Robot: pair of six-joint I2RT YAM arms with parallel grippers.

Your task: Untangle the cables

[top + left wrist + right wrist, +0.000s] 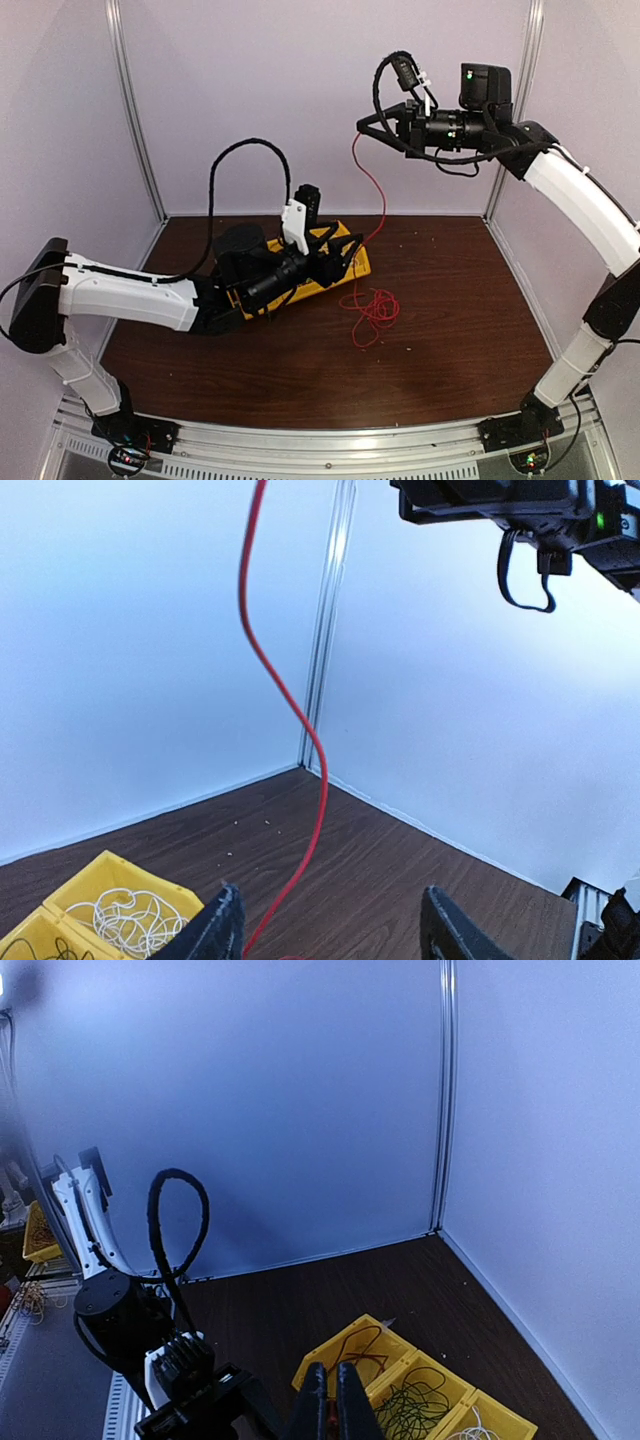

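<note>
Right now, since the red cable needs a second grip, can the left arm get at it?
Probably yes: the red cable hangs between the open fingers of the left gripper, nothing blocking.

Left arm [130,295] covers most of the yellow bin [362,262]. Red cable [325,780] leaves the left wrist view's top edge. Right gripper [331,1375] fingers cropped at bottom.

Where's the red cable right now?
The red cable hangs from the raised right gripper at the back of the top view, down to a loose pile on the table just right of the yellow bin.
</note>
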